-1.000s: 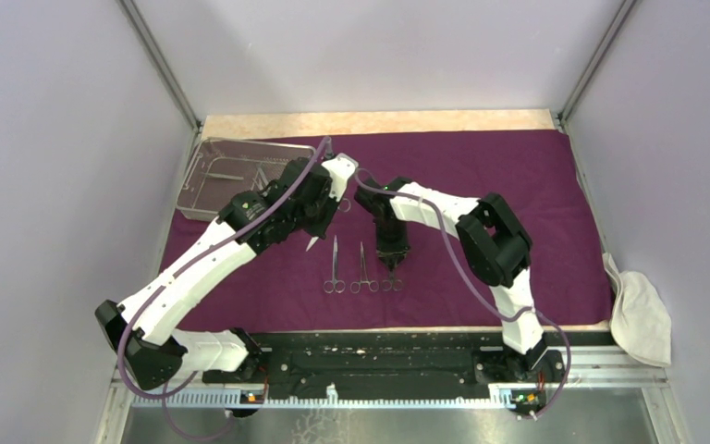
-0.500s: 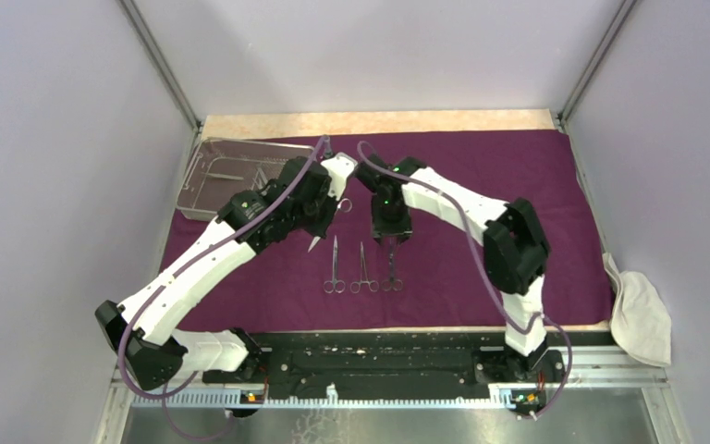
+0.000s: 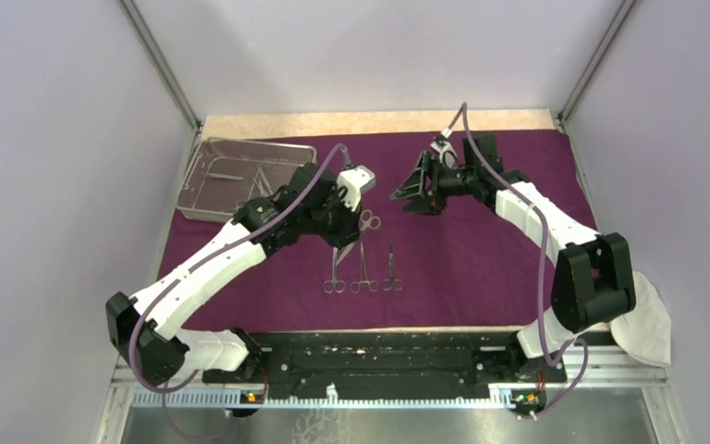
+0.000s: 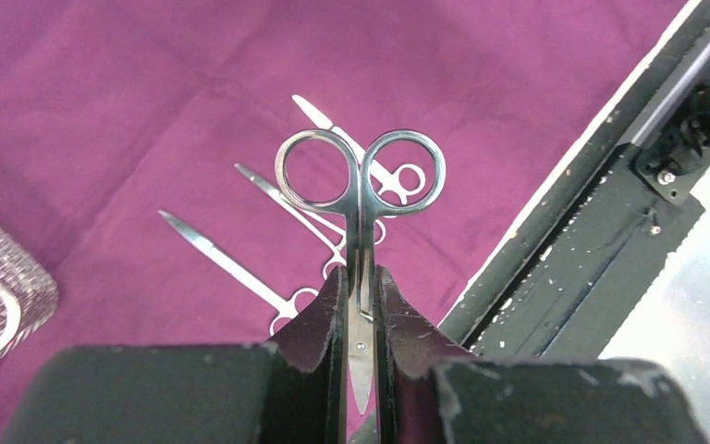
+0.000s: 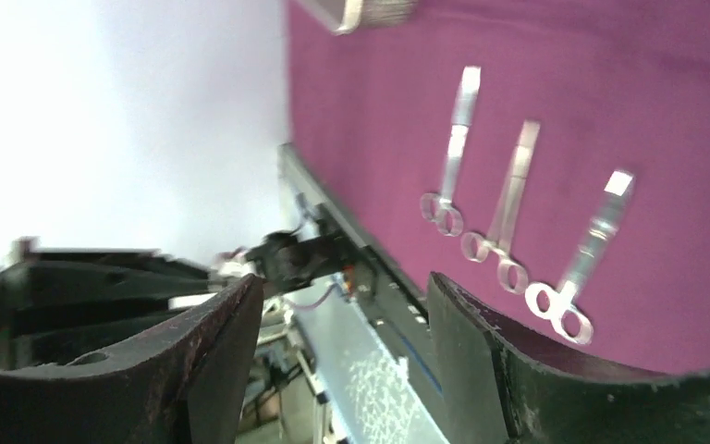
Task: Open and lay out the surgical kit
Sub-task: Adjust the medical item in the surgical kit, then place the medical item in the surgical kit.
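Observation:
The dark purple cloth wrap (image 3: pixel 481 250) lies spread over the table. Three slim steel instruments (image 3: pixel 362 268) lie side by side on it near the front, also in the left wrist view (image 4: pixel 268 194) and the right wrist view (image 5: pixel 508 231). My left gripper (image 3: pixel 356 222) is shut on a pair of steel scissors (image 4: pixel 361 176), ring handles pointing away, held above the laid-out row. My right gripper (image 3: pixel 407 194) is open and empty, raised over the cloth's far middle. The silver wire-mesh tray (image 3: pixel 205 191) sits at the back left.
A white cloth (image 3: pixel 640 314) lies at the right front off the purple wrap. The black rail (image 3: pixel 379 356) with the arm bases runs along the near edge. Enclosure walls stand left and right.
My right gripper left the third instrument on the cloth, opened and swung up and back. My left gripper carried the scissors right, over the row.

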{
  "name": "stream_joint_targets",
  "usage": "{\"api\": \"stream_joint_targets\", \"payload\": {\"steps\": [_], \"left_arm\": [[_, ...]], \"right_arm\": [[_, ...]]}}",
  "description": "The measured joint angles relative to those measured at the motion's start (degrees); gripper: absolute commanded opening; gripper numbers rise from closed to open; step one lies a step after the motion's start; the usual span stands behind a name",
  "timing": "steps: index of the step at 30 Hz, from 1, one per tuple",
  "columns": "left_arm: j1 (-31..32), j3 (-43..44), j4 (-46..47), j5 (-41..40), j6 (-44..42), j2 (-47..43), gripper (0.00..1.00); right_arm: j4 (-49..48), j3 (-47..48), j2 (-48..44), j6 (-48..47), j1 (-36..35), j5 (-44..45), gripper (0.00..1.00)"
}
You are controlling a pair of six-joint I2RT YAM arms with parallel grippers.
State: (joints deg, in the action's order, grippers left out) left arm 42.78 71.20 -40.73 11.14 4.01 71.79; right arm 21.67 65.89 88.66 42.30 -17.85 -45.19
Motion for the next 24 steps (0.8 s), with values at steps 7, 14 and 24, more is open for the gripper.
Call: {"api": "stream_joint_targets", "payload": {"steps": [7, 14, 24], "left_arm": [[1.5, -0.1, 2.3, 3.0, -0.5, 2.0, 0.0], [2.6, -0.1, 2.3, 2.7, -1.0, 2.4, 0.0], [3.1, -0.8, 1.9, 0.8, -1.3, 2.4, 0.0]], "right_arm": [[-11.1, 3.6, 5.6, 5.8, -3.2, -14.6, 0.62], [-8.9, 4.4, 8.2, 5.0, -7.0, -18.8, 0.51], [-9.9, 4.2, 8.3, 6.0, -11.1, -19.8, 0.34]]}}
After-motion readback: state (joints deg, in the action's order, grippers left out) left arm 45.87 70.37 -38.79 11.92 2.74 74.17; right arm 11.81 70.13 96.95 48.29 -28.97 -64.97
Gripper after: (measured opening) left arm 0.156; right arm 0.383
